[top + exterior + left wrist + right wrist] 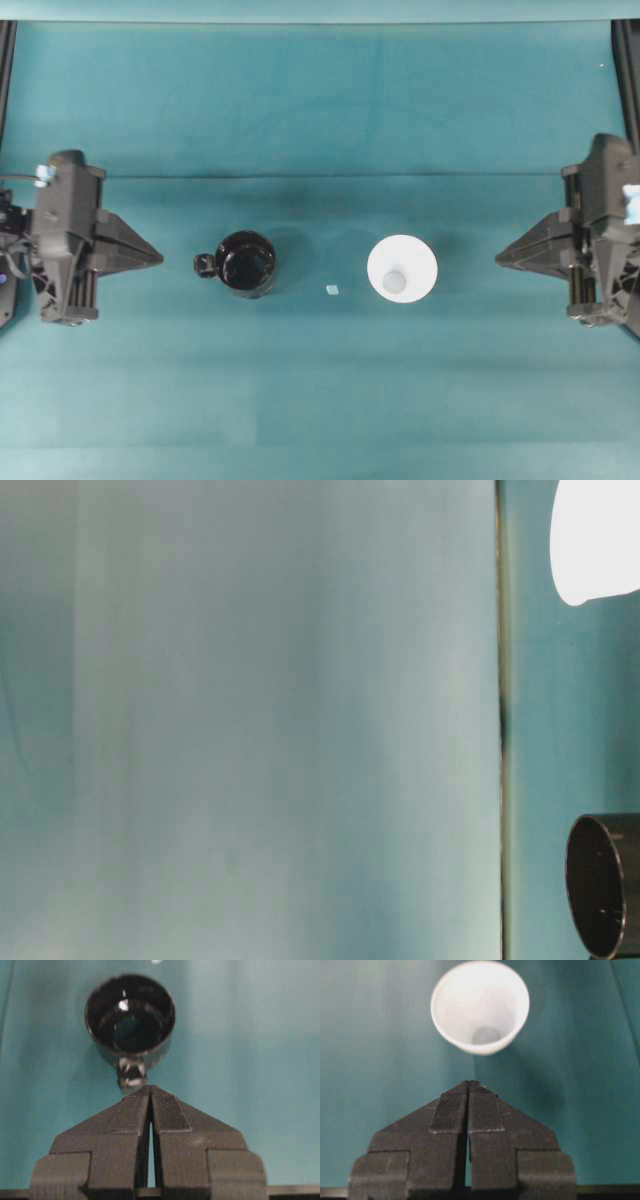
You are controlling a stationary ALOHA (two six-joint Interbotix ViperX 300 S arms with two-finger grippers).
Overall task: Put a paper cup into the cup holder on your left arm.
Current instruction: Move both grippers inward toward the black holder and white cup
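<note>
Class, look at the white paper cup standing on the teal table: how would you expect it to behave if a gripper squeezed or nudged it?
The paper cup has thin white walls, so it is probably light and may crush under a hard squeeze. Its base looks much smaller than its wide rim, so a sideways nudge might tip it. Tipped, its taper would likely make it roll in a curve.

teal cloth [320, 400] covers the whole table, w/ a fold line [330, 177] running side to side across it. dark strips [6, 70] run down the far left & right edges. light is soft, brighter at the top. a tiny white bit [332, 289] lies on the cloth near the middle. table-level view is mostly blurry pale teal.
</note>
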